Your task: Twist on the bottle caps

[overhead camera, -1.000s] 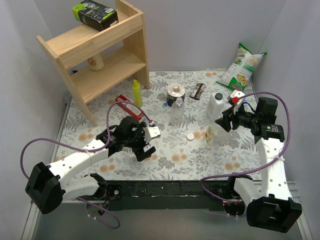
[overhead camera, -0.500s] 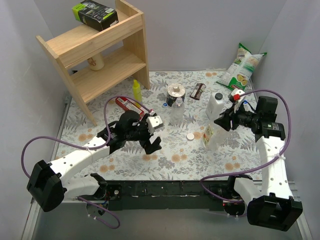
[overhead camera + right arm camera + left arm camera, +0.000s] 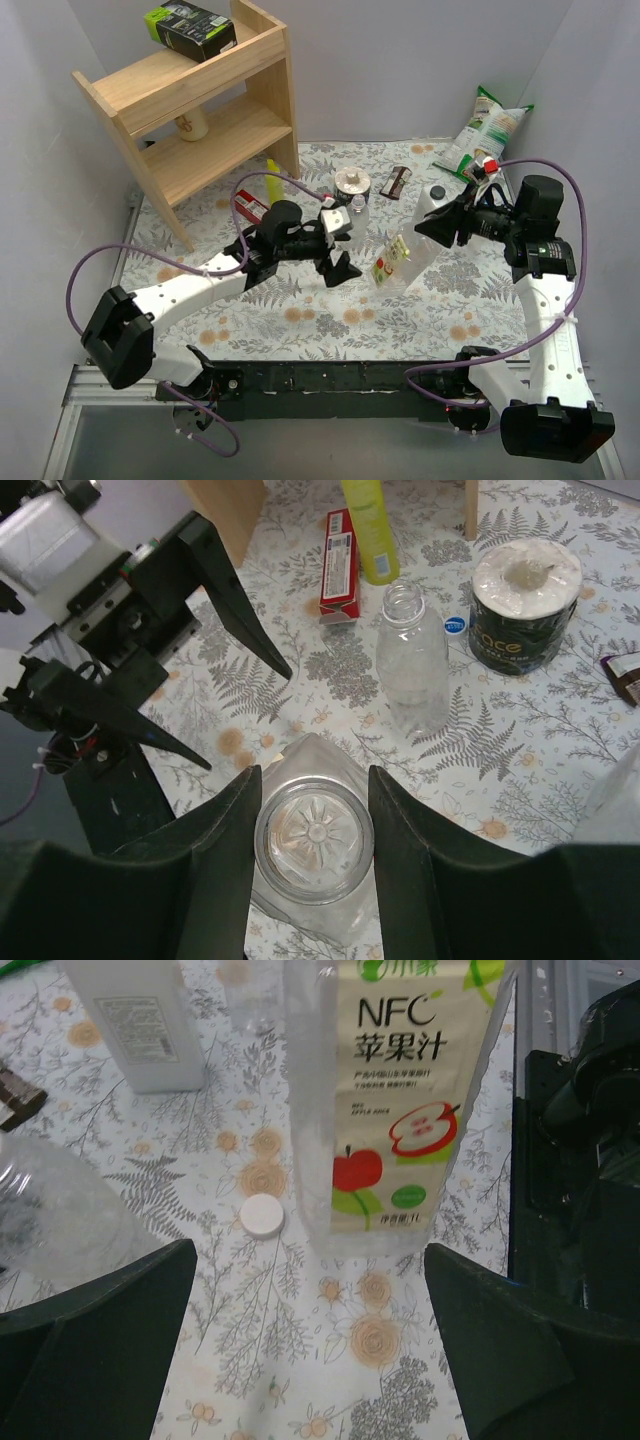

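From above, the right gripper [image 3: 440, 228] clamps the tilted labelled bottle [image 3: 395, 262] just ahead of the left gripper [image 3: 340, 248], whose jaws are spread wide; the left wrist view shows a white cap [image 3: 262, 1216] beside it; the right wrist view shows an uncapped clear bottle [image 3: 413, 670] ahead.

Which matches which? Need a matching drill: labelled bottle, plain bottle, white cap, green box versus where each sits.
1 clear plastic bottle with apple label
2 small clear unlabelled plastic bottle
3 round white plastic cap
4 green cardboard box

A atop the wooden shelf
B lying on the floral mat
C gripped by the right gripper
D standing free, uncapped

Pairs: 1-C, 2-D, 3-B, 4-A
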Tool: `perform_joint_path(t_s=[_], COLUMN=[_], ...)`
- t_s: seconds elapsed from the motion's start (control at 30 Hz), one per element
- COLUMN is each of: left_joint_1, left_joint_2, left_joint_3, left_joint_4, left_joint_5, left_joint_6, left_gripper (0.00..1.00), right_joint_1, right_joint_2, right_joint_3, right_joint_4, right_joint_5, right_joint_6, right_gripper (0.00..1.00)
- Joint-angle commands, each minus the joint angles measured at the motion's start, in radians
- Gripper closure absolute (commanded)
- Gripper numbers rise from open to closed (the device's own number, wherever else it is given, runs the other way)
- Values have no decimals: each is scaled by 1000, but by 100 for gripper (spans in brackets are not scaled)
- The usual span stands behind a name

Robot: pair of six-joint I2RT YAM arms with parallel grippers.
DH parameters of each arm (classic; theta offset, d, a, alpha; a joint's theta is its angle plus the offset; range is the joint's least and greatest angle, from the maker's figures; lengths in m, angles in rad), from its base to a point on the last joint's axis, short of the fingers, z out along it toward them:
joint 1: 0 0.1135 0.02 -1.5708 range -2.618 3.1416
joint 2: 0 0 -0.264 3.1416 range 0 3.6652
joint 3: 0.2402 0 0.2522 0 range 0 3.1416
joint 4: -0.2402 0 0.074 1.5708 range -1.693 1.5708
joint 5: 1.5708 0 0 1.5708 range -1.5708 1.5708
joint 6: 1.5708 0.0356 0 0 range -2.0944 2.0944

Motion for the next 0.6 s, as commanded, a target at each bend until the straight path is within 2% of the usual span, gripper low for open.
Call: perform_joint_path(t_s=[0.0, 0.13, 0.3, 0.57], left_joint_1=[-82, -154, -190, -203], left_joint_2=[74, 146, 225, 291], left_joint_3=[86, 132, 163, 230], left_joint_4=[118, 167, 198, 189], left_joint_5=[-27, -96, -199, -161], left_joint_6=[-41, -64, -76, -78], left_gripper=[2, 2, 2, 2], right_joint_1=[8, 9, 11, 12], right_joint_2=[6, 6, -28, -55], right_joint_3=[25, 35, 13, -22], right_joint_4=[98, 114, 128, 143], right_joint_5=[-9, -9, -26, -42], right_joint_6=[135, 160, 185, 192], right_gripper=[99, 99, 99, 99])
